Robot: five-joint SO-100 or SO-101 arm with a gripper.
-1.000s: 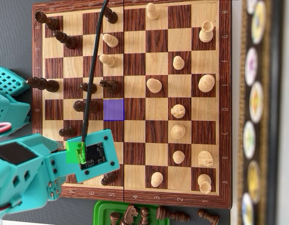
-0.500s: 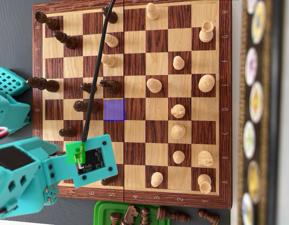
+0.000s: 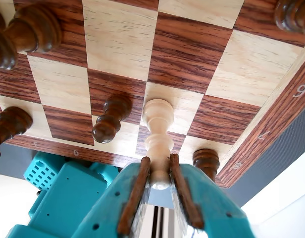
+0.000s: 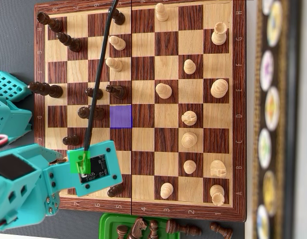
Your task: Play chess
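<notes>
Wrist view: the teal gripper [image 3: 160, 171] has its two brown-padded fingers [image 3: 135, 196] closed narrowly on a pale chess piece [image 3: 159, 131], pinching its lower end.

The pale chess piece stands between the fingers over the chessboard [image 3: 187, 54], close to the board's numbered border, with a dark pawn [image 3: 110, 119] just beside it on the left of this view and another dark piece [image 3: 207, 161] half hidden behind the right finger. In the overhead view the arm [image 4: 39, 181] covers the lower left corner of the chessboard [image 4: 138, 211], so the held piece is hidden there; a black cable [image 4: 96, 84] runs up across the board from the arm, and one square [image 4: 120, 116] near the middle left is tinted blue. A green tray [image 4: 106, 224] with captured dark pieces [image 4: 143, 228] lies just below the board's edge.
</notes>
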